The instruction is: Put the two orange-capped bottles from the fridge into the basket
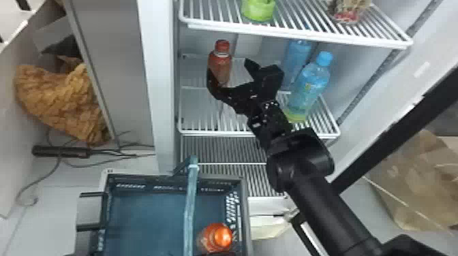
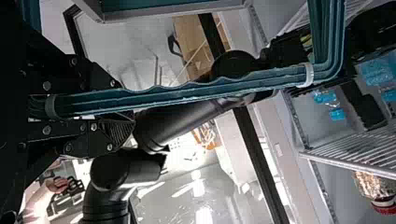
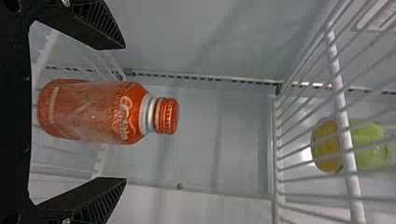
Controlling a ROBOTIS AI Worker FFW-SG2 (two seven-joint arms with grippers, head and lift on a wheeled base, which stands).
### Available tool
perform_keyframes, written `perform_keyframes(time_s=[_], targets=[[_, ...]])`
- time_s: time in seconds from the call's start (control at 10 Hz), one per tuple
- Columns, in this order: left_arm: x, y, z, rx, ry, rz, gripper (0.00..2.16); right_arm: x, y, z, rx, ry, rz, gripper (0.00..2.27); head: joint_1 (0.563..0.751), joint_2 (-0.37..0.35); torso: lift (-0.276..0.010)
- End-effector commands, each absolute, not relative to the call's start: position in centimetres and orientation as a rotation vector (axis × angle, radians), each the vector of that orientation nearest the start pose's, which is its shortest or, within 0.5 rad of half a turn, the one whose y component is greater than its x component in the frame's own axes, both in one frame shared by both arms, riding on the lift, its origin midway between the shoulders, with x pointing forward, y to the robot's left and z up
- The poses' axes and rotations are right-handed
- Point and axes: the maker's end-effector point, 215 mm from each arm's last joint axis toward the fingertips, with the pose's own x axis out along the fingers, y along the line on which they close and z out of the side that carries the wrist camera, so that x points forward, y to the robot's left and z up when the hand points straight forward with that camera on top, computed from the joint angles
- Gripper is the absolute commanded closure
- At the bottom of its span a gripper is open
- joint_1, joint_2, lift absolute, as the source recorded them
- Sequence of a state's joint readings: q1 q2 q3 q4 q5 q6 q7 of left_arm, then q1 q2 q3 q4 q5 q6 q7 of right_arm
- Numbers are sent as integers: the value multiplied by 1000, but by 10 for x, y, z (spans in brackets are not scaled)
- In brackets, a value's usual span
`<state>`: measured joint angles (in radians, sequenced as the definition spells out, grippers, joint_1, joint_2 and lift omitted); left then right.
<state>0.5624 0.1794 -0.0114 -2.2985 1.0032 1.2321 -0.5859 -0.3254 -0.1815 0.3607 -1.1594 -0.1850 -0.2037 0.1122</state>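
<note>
Two fingers of the right gripper [image 1: 230,68] stand wide apart around one orange-capped bottle [image 1: 220,64], gripping nothing; it's upright on the lower wire shelf [image 1: 218,132], upper middle. Blue bottles [image 1: 308,85] crowd in to the right, and an upper shelf [image 1: 296,34] juts overhead. Lower middle, another orange-capped bottle [image 1: 213,240] sits in the basket [image 1: 146,221], whose handle [image 1: 189,204] the left gripper [image 2: 114,109] clamps tight.

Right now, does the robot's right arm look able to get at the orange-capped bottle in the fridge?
Probably yes: the right hand is open and faces the bottle, and nothing visible stands between them.
</note>
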Motion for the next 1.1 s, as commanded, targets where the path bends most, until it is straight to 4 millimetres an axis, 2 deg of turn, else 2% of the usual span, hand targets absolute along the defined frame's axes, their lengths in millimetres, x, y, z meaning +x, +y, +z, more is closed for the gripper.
perform_keyframes(time_s=[0.0,0.5,0.7,0.8,1.0], targets=[[196,-26,-333,-949,873,-1195,1200,663,-106,-332,-111,-56,394,35,695,-185,-235],[197,-29,-332,-945,872,-1206,1200,680,-90,-338,-147,-26,414,35,695,-159,-235],[197,-30,-332,-943,872,-1210,1200,687,-97,-346,-149,-1,391,93,695,-154,-235],[198,-30,-331,-944,871,-1210,1200,688,-99,-349,-144,9,386,217,695,-155,-235],[198,-30,-332,-946,873,-1208,1200,689,-103,-353,-141,24,377,855,695,-164,-235]])
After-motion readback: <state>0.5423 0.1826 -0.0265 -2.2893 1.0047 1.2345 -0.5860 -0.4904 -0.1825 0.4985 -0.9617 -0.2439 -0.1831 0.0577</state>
